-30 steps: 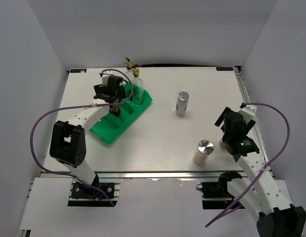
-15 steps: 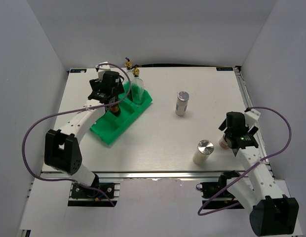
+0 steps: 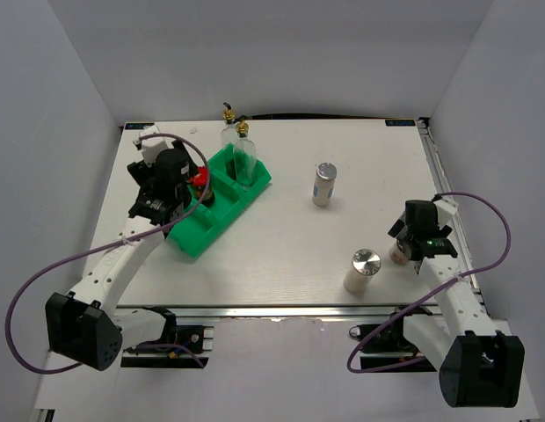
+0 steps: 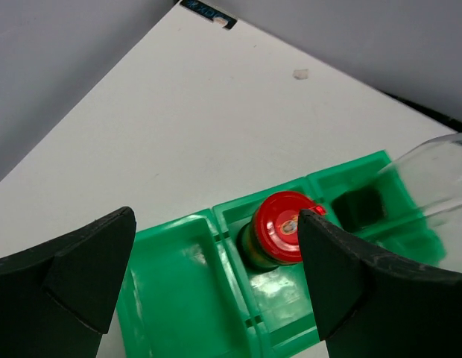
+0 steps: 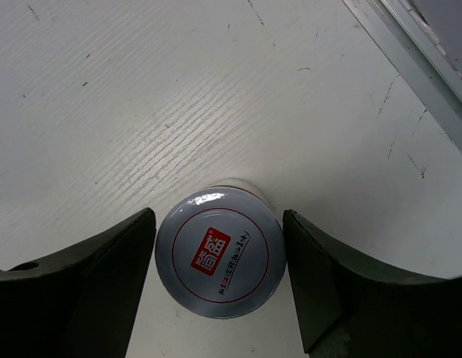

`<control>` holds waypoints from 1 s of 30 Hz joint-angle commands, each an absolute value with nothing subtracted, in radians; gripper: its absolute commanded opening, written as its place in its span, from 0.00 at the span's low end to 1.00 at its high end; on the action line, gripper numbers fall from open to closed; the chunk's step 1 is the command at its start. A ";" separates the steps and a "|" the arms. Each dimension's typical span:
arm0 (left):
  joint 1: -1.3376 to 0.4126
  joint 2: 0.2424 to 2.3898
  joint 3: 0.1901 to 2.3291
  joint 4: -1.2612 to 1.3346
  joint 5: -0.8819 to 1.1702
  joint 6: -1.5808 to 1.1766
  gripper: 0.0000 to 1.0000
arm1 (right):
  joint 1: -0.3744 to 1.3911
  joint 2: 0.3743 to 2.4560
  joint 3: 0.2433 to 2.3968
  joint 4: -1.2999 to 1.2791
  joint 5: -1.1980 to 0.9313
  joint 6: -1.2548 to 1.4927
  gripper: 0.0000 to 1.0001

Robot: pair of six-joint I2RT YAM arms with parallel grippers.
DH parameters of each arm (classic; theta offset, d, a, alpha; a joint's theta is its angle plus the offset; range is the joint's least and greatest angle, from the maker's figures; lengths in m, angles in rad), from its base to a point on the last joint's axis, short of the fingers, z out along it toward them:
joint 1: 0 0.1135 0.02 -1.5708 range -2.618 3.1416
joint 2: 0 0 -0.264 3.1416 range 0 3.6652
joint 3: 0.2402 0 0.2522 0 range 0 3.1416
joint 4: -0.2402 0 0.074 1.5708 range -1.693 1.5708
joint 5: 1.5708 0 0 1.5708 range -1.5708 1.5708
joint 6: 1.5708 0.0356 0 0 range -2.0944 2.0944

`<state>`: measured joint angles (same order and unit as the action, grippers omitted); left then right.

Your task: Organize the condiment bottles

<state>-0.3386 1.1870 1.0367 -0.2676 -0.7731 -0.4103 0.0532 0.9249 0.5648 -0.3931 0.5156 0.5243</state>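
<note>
My left pincer (image 3: 178, 188) hangs over the tabletop just left of the green tray (image 3: 198, 233), fingers spread wide and gripping nothing. Through the left wrist camera I look down between them at the red-lidded jar (image 4: 285, 227), which stands upright in one of the tray's compartments. A blurred glass bottle (image 4: 440, 186) shows at the right edge of that view, past the next divider. From above, the jar's red lid (image 3: 199, 179) shows just beside the pincer. The two glass bottles with gold pourers stand at the tray's far end. The nearer one (image 3: 244, 163) is inside the tray. Whether the rear one (image 3: 227, 134) is inside or just behind it, I cannot tell.

On the right, my right pincer (image 5: 218, 224) is down at the white-lidded jar (image 5: 220, 253), which sits upright on the tabletop (image 3: 281, 237) near its right edge. The fingers (image 5: 104, 283) bracket the lid closely on both sides. Whether they actually press on it I cannot tell. From above, the jar (image 3: 399, 254) peeks out just left of the pincer head.

Two silver-capped shakers stand free on the tabletop. One (image 3: 323, 185) is in the middle, right of the tray. The other (image 3: 362, 270) is closer to the near edge, just left of the white-lidded jar and apart from it.
</note>
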 commanded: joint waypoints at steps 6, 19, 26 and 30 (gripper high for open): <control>-0.334 1.117 0.953 -0.262 -0.844 -0.442 0.98 | 0.049 0.968 0.558 -0.383 0.520 0.522 0.60; -0.334 1.100 0.939 -0.302 -0.845 -0.463 0.98 | 0.049 0.973 0.601 -0.347 0.375 0.436 0.13; -0.334 1.065 0.914 -0.285 -0.813 -0.459 0.98 | 0.069 0.930 0.718 -0.261 0.186 0.310 0.00; -0.334 1.058 0.905 -0.287 -0.799 -0.459 0.98 | 0.170 0.963 0.799 -0.193 0.133 0.252 0.00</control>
